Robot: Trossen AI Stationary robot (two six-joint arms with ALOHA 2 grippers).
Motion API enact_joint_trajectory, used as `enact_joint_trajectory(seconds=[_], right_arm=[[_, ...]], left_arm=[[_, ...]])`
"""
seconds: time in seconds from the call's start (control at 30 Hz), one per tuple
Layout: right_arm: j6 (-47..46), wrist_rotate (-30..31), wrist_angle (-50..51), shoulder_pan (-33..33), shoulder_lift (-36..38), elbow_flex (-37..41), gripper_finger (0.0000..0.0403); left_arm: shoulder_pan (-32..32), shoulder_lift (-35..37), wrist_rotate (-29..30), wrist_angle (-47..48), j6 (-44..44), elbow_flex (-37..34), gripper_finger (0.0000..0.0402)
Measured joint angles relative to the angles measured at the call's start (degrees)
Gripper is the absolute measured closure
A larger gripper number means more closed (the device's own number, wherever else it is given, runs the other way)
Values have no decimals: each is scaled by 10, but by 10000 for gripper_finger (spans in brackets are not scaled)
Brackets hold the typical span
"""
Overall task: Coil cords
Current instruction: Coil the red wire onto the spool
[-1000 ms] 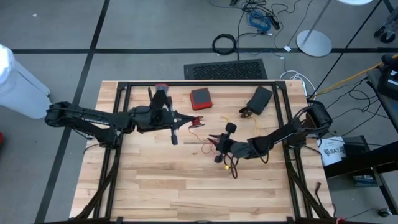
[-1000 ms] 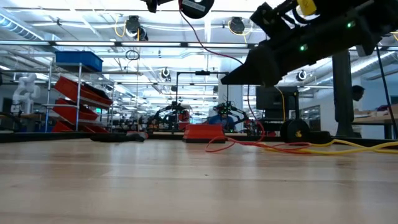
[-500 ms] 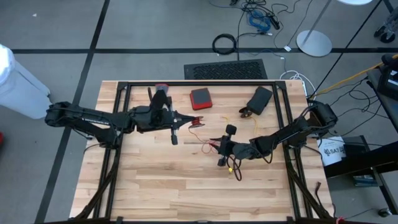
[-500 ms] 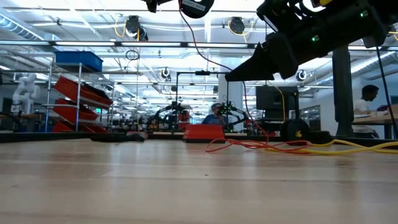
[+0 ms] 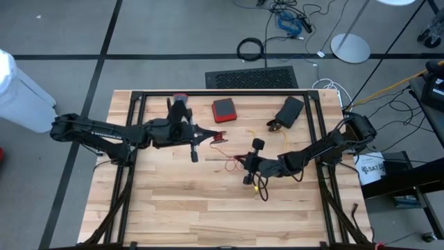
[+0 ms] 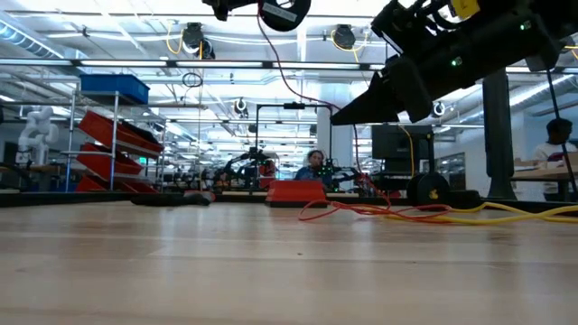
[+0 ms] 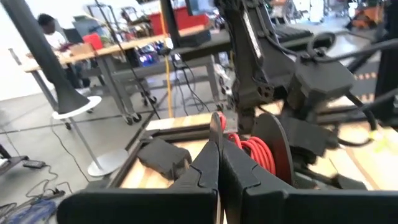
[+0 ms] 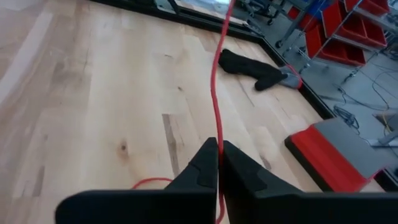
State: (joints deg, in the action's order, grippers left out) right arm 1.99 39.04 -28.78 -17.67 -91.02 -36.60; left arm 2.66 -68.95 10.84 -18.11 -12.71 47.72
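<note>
**Q:** What can't you make out?

**Me:** In my right wrist view the red cord (image 8: 215,93) vanishes between my fingers, so where it ends is hidden. From the low view, both my arms are cut off at the top edge, and the yellow cord (image 6: 506,209) runs out of the side.

**Q:** Your grippers?

**Me:** Two. My right gripper (image 8: 217,163) is clamped together on the red cord, above the middle of the tabletop (image 5: 187,208). My left gripper (image 7: 219,163) is pressed together too, pinching a dark spool (image 7: 258,149) of red cord by its rim, nearer the far left of the tabletop.

**Q:** And the cords?

**Me:** I count one red and one yellow. From above, the yellow shows as short strands beyond my right gripper. A black cord I cannot pick out.

**Q:** Anything else about?

**Me:** One red flat box (image 5: 223,110) and one black glove (image 8: 255,70) lie towards the far edge. Beyond the tabletop, more than one person (image 6: 314,165) is in the room, and a ring of thick black cable (image 5: 250,48) lies on the floor.
</note>
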Motion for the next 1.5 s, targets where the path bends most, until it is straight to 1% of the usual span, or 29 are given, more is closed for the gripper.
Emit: enact_joint_trajectory(seconds=[0.27,0.4,0.5,0.63,0.87,1.0,1.1,1.17,1.27,1.5], right_arm=[[-69,38,80,16,29,0,402],[-87,49,110,16,46,0,402],[-100,70,127,16,56,0,403],[-106,76,139,16,64,0,403],[-106,75,138,14,75,0,403],[-107,75,136,14,82,0,403],[-107,74,124,11,83,0,403],[-105,66,107,11,83,0,403],[-99,40,79,11,83,0,403],[-84,39,45,10,83,0,403]], left_arm=[[0,0,-40,94,3,0,402],[0,0,-75,132,3,0,402],[0,0,-107,150,4,0,401],[0,0,-113,186,4,0,402],[0,0,-70,249,-9,0,401],[0,-2,-34,286,-17,-1,401],[0,-7,-17,286,-17,-13,401],[0,-18,-12,278,-17,-19,401],[0,-48,15,260,-25,-21,401],[0,-135,136,165,-60,-21,401]])
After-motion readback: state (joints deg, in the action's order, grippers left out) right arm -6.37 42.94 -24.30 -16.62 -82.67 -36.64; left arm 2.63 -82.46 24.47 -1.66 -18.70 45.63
